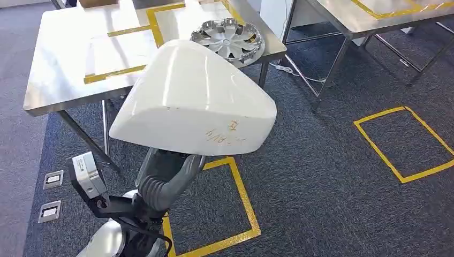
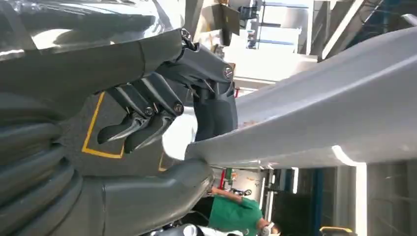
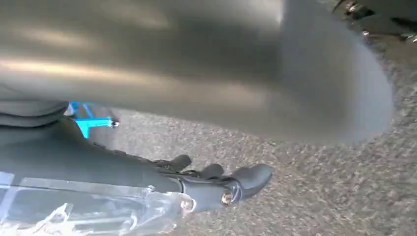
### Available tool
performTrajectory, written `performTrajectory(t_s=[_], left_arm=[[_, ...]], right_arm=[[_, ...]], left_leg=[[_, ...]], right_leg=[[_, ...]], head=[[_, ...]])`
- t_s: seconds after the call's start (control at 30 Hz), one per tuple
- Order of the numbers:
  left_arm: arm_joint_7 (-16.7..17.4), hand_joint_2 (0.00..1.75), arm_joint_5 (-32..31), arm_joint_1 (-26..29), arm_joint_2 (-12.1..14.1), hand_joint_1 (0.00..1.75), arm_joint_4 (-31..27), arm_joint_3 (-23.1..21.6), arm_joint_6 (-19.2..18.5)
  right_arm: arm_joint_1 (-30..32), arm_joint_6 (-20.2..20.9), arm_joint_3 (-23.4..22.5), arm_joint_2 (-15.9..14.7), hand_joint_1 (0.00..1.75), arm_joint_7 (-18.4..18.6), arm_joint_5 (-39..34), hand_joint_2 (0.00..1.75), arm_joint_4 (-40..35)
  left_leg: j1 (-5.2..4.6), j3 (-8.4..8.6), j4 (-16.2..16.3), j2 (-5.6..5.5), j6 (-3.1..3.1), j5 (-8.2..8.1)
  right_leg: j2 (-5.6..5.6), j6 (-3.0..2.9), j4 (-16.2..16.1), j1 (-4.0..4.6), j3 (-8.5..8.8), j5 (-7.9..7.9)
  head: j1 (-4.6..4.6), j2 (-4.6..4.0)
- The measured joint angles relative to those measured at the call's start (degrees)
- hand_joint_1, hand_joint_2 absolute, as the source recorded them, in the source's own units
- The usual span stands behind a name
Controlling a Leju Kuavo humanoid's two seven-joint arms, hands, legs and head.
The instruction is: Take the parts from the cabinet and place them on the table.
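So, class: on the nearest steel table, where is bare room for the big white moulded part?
Free: the steel table's left stretch, beside the yellow tape frame. Crowded: the right corner, where the silver hubcap lies. The white moulded part hides the near edge.

white part [image 1: 193, 101] x1 | hubcap [image 1: 228, 38] x1 | tables [image 1: 59, 64] x2 | floor sockets [image 1: 53, 179] x2

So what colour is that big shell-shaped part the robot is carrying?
White, with faint orange scribbles on its side; the part shows best in the head view.
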Motion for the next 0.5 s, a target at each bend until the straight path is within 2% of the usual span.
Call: performTrajectory(t_s=[0.03, 0.07, 0.13, 0.17, 0.2, 0.23, 0.3, 0.33, 0.37, 0.4, 0.43, 0.47, 0.5], left_arm=[[0.0, 1.75, 0.0, 0.0, 0.1, 1.75, 0.0, 0.0, 0.0], [0.0, 1.75, 0.0, 0.0, 0.1, 1.75, 0.0, 0.0, 0.0], [0.0, 1.75, 0.0, 0.0, 0.1, 1.75, 0.0, 0.0, 0.0], [0.0, 1.75, 0.0, 0.0, 0.2, 1.75, 0.1, 0.0, 0.0], [0.0, 1.75, 0.0, -0.1, 0.2, 1.75, 0.1, 0.0, 0.0], [0.0, 1.75, 0.0, -0.2, 0.2, 1.75, 0.1, 0.0, 0.0], [0.0, 1.75, 0.0, -0.1, 0.2, 1.75, 0.1, 0.0, 0.0], [0.0, 1.75, 0.0, -0.1, 0.1, 1.75, 0.0, 0.0, 0.0], [0.0, 1.75, 0.0, -0.2, 0.0, 1.75, 0.0, 0.0, 0.0], [0.0, 1.75, 0.0, -0.3, 0.0, 1.75, 0.0, 0.0, 0.0], [-0.1, 1.75, 0.0, -0.3, -0.1, 1.75, 0.0, 0.0, 0.0], [-0.1, 1.75, 0.0, -0.2, -0.1, 1.75, 0.0, 0.0, 0.0], [-0.1, 1.75, 0.0, -0.2, -0.1, 1.75, 0.0, 0.0, 0.0]], right_arm=[[0.1, 0.0, 0.0, 0.0, 0.00, 0.0, 0.0, 0.00, 0.0], [0.0, 0.0, 0.0, 0.0, 0.00, 0.0, 0.0, 0.00, 0.0], [0.0, 0.0, 0.0, 0.1, 0.00, 0.0, 0.0, 0.00, 0.0], [-0.1, 0.0, 0.0, 0.0, 0.00, 0.0, 0.0, 0.00, 0.0], [-0.2, 0.0, 0.0, 0.0, 0.00, 0.0, 0.0, 0.00, 0.0], [-0.2, 0.0, 0.0, 0.0, 0.00, 0.0, 0.0, 0.00, 0.0], [-0.2, 0.0, 0.0, 0.0, 0.00, 0.0, 0.0, 0.00, 0.0], [-0.3, 0.0, 0.0, 0.0, 0.00, 0.0, 0.0, 0.00, 0.0], [-0.4, 0.0, 0.0, 0.0, 0.00, 0.0, 0.0, 0.00, 0.0], [-0.4, 0.0, 0.0, 0.0, 0.00, 0.0, 0.0, 0.00, 0.0], [-0.4, 0.0, 0.0, 0.0, 0.00, 0.0, 0.0, 0.00, 0.0], [-0.3, 0.0, 0.0, 0.0, 0.00, 0.0, 0.0, 0.00, 0.0], [-0.2, 0.0, 0.0, 0.0, 0.00, 0.0, 0.0, 0.00, 0.0]], left_leg=[[0.16, -0.35, -0.7, 0.01, -0.31, 2.07], [0.38, 0.34, -3.9, 0.02, -0.61, 5.36], [0.86, 3.31, -13.2, 0.28, -1.07, 12.09], [0.34, 3.87, -13.1, 0.36, -1.25, 11.02], [0.34, 4.78, -14.8, 0.35, -0.48, 10.58], [0.23, 5.23, -15.5, 0.19, 0.30, 9.39], [0.20, 5.03, -15.5, -0.03, 1.04, 9.18], [0.57, 5.45, -15.8, -0.02, 1.47, 9.13], [0.55, 5.83, -15.8, 0.02, 1.91, 8.84], [0.54, 6.03, -15.8, 0.11, 2.25, 8.62], [0.44, 6.23, -15.8, 0.15, 2.50, 8.36], [0.32, 6.44, -15.8, 0.15, 2.66, 8.05], [0.18, 6.74, -15.8, 0.08, 2.80, 7.76]], right_leg=[[0.02, 0.16, 0.0, -0.14, 0.66, -0.47], [0.10, 0.38, 0.1, -0.31, 1.40, -1.02], [0.22, 0.99, 0.3, -0.63, 3.04, -2.22], [0.31, 1.44, 0.1, -0.51, 3.40, -2.57], [0.33, 1.97, 0.4, -0.43, 3.40, -2.90], [0.21, 2.20, 0.5, -0.46, 3.10, -2.95], [-0.04, 2.70, 0.1, -0.53, 3.33, -3.10], [-0.02, 3.06, 0.3, -0.62, 3.32, -3.61], [-0.02, 3.17, 2.4, -0.58, 2.54, -4.25], [0.00, 3.21, 6.1, -0.58, 0.48, -5.62], [-0.01, 3.27, 11.1, -0.58, -2.53, -7.27], [-0.01, 3.25, 15.7, -0.57, -5.60, -8.30], [-0.01, 3.25, 18.5, -0.56, -7.95, -8.40]], head=[[0.00, 0.00], [-0.02, 0.00], [-0.07, 0.00], [-0.21, 0.00], [-0.75, 0.00], [-0.48, 0.00], [-0.44, 0.00], [-0.22, 0.00], [-0.09, 0.00], [0.13, 0.00], [0.24, 0.00], [0.24, 0.00], [0.30, 0.00]])
